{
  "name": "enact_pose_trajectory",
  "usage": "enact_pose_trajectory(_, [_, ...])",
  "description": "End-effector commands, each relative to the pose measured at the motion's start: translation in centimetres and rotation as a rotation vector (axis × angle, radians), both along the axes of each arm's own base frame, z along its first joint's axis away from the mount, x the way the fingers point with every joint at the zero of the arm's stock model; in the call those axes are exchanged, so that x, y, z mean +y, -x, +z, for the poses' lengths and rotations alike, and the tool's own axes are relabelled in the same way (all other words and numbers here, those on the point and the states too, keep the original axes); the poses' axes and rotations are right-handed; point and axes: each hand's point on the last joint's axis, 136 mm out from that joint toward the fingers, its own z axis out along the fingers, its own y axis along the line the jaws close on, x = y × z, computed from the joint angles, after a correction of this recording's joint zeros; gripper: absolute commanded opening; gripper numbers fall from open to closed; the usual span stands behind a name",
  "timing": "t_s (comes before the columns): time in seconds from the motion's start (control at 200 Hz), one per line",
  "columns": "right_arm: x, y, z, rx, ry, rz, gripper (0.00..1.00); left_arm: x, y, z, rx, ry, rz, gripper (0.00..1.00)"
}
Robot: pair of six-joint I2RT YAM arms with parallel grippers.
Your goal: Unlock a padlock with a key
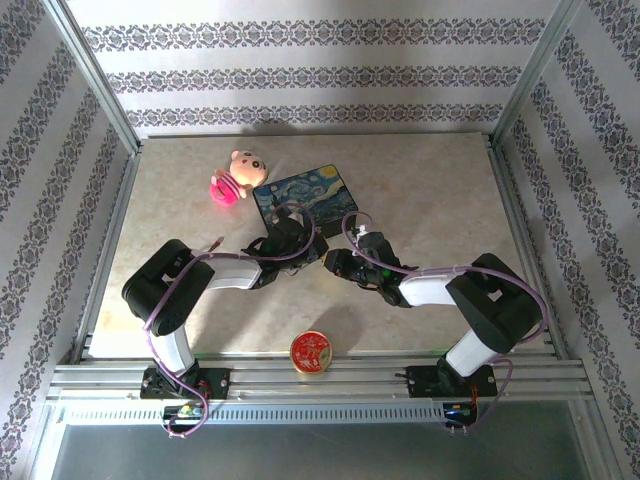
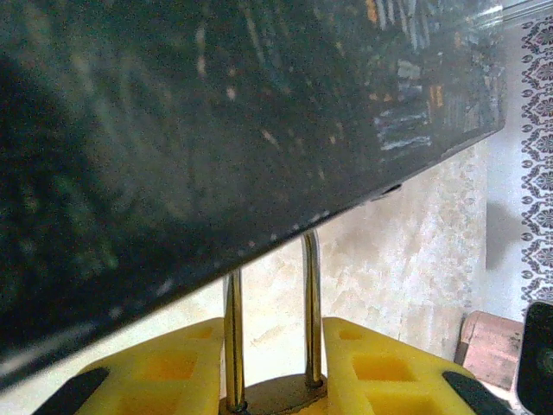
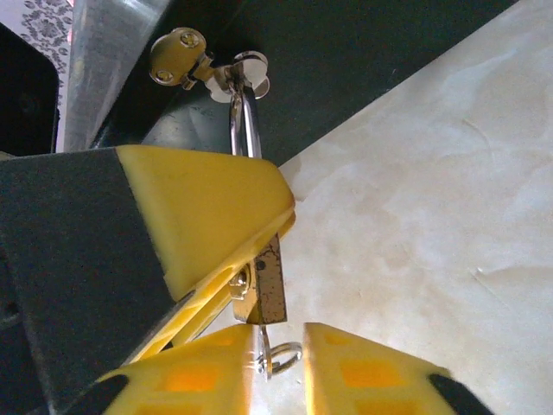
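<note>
Bright, even light; blurry close foregrounds

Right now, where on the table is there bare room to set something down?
Bare: the table's right side, from the painted box to the right rail, and the far left corner beside the plush toy. Crowded: centre, where the left tool and right tool meet at the box.

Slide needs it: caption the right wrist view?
Padlock on the box hasp, left finger against it, key ring between right fingers.

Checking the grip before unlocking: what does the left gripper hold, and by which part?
The left gripper holds the padlock by its brass body; the shackle is outside the grip.
</note>
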Motion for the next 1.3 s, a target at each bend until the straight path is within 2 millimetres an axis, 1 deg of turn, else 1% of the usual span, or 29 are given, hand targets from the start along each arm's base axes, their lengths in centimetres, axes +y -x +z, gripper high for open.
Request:
enact_pose_trajectory(0.0, [-0.6, -1.4, 3.6, -0.129, -0.01, -0.031, 0.27, 0.6, 0.0, 0.6, 0.009, 0.029, 0.019, 0.13])
enact_pose_trajectory(0.075, [-1.0, -1.2, 4.0, -0.149, 0.024, -0.024, 0.28, 0.8, 0.0, 0.7, 0.025, 0.036, 0.025, 0.09])
enact_pose_trajectory(0.22, [-1.7, -0.5, 4.5, -0.184, 0.134, 0.007, 0.29, 1.0, 0.2, 0.8, 0.075, 0.023, 0.022, 0.09])
enact_pose_trajectory(0.435, [-1.9, 0.6, 5.4, -0.258, 0.421, 0.09, 0.27, 1.7, 0.9, 0.4, 0.169, -0.045, 0.009, 0.1])
enact_pose_trajectory(0.48, [-2.1, 0.6, 5.3, -0.257, 0.449, 0.089, 0.27, 1.8, 0.9, 0.2, 0.178, -0.052, 0.01, 0.1])
enact_pose_trajectory(0.54, [-2.2, 0.5, 5.0, -0.245, 0.45, 0.083, 0.26, 1.7, 0.8, 0.1, 0.173, -0.045, 0.013, 0.1])
enact_pose_trajectory(0.57, [-2.3, 0.5, 4.8, -0.235, 0.446, 0.076, 0.26, 1.7, 0.7, 0.0, 0.171, -0.042, 0.017, 0.14])
enact_pose_trajectory(0.605, [-2.4, 0.4, 4.8, -0.229, 0.436, 0.07, 0.26, 1.6, 0.5, 0.1, 0.157, -0.042, 0.014, 0.24])
enact_pose_trajectory(0.7, [-2.6, 0.5, 4.7, -0.218, 0.406, 0.051, 0.26, 2.0, 0.1, -0.3, 0.12, -0.085, 0.01, 0.43])
enact_pose_trajectory(0.77, [-3.0, 0.6, 4.7, -0.213, 0.395, 0.036, 0.26, 2.7, 0.0, -0.8, 0.098, -0.139, 0.02, 0.51])
enact_pose_trajectory(0.825, [-3.3, 0.6, 4.7, -0.209, 0.385, 0.022, 0.26, 2.8, -0.3, -0.9, 0.062, -0.169, 0.017, 0.58])
enact_pose_trajectory(0.924, [-4.1, 0.7, 4.9, -0.211, 0.369, -0.009, 0.26, 2.0, -0.7, -0.9, -0.009, -0.18, -0.004, 0.6])
enact_pose_trajectory(1.009, [-4.9, 0.7, 5.0, -0.215, 0.363, -0.046, 0.27, 1.1, -0.8, -1.6, -0.035, -0.183, -0.017, 0.6])
enact_pose_trajectory(1.069, [-5.6, 0.6, 4.8, -0.203, 0.367, -0.076, 0.27, 0.7, -1.0, -1.9, -0.049, -0.17, -0.013, 0.58])
enact_pose_trajectory(1.169, [-6.5, 0.2, 3.8, -0.152, 0.35, -0.105, 0.18, 0.5, -1.1, -2.3, -0.061, -0.169, -0.007, 0.55])
enact_pose_trajectory(1.234, [-6.3, -0.1, 3.2, -0.118, 0.313, -0.096, 0.17, 0.6, -1.1, -2.3, -0.063, -0.171, -0.006, 0.55])
enact_pose_trajectory(1.294, [-5.6, -0.4, 3.0, -0.108, 0.282, -0.074, 0.15, 0.5, -1.1, -2.2, -0.065, -0.172, -0.01, 0.55])
